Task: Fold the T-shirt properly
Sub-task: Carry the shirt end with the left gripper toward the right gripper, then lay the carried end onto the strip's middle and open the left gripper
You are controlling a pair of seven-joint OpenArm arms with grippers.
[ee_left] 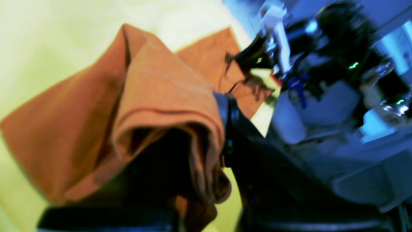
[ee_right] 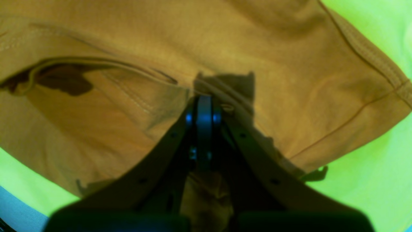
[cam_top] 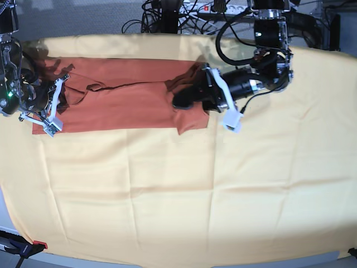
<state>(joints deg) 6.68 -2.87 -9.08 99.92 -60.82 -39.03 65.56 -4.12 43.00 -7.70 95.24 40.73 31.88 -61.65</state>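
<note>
Left arm (cam_top: 271,53): black housings, silver-white bracket beside the gripper (cam_top: 192,100), black cable looped above the bracket. Right arm (cam_top: 15,78): black, with silver-white bracket.

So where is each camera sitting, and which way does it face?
Left wrist: on the left arm, looking along its claw at the shirt; the right arm shows beyond.
Right wrist: on the right arm, facing the shirt up close, its claw in front.
Base: opposite the arms, above, facing down across the cloth; both arms show.
All three share shirt and cloth.
</note>
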